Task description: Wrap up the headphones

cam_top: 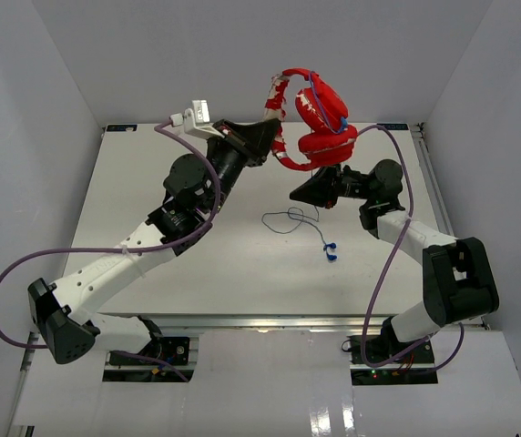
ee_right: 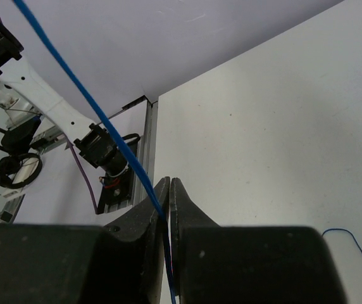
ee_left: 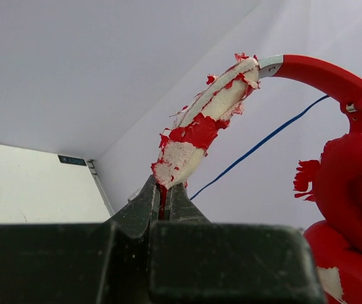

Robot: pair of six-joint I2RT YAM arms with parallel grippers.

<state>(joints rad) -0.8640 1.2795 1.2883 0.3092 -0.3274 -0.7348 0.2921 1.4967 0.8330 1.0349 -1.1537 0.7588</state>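
Note:
The red headphones (cam_top: 322, 120) hang in the air above the table's far edge, earcups to the right. My left gripper (cam_top: 268, 137) is shut on the worn red-and-white headband (ee_left: 201, 128), its tips (ee_left: 164, 185) pinching the band near its middle. A red earcup (ee_left: 352, 190) fills the right of the left wrist view. The thin blue cable (cam_top: 290, 218) runs down from the earcups, loops on the table and ends in two small blue earbuds (cam_top: 331, 252). My right gripper (cam_top: 295, 194), just below the earcups, is shut on the cable (ee_right: 92, 104), which passes between its tips (ee_right: 169, 185).
Thick purple robot cables (cam_top: 390, 246) arc beside each arm. White walls close in the table (cam_top: 242, 264) at the back and both sides. A slack loop of blue cable (ee_right: 358, 253) lies on the table surface near the right gripper.

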